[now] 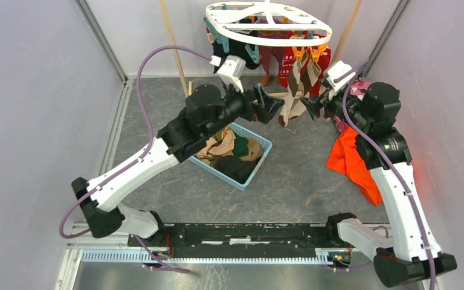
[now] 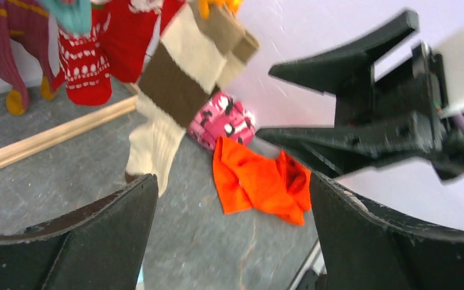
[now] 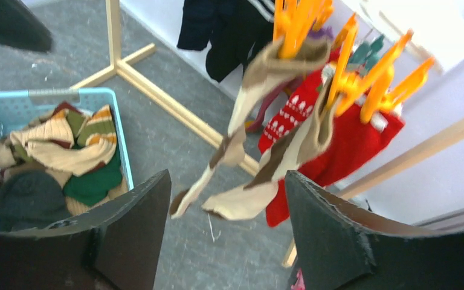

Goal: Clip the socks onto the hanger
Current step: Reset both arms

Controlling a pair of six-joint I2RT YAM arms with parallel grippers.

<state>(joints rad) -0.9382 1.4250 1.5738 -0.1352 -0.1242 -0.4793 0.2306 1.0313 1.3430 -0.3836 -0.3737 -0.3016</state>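
The white oval hanger (image 1: 269, 24) hangs at the back centre with teal and orange clips. Red patterned, purple and dark socks hang from it. Two beige-brown striped socks (image 1: 295, 90) hang from orange clips (image 3: 290, 24); they also show in the left wrist view (image 2: 175, 90) and the right wrist view (image 3: 260, 151). My left gripper (image 1: 273, 104) is open and empty just left of the striped socks. My right gripper (image 1: 312, 107) is open and empty just right of them. More socks (image 1: 232, 151) lie in the blue basket (image 1: 264, 163).
A plain orange cloth (image 1: 353, 163) lies on the floor by the right arm, with a pink camouflage garment (image 2: 220, 121) beyond it. A light wooden pole rack (image 3: 157, 90) stands under the hanger. Grey walls close in the left and right sides.
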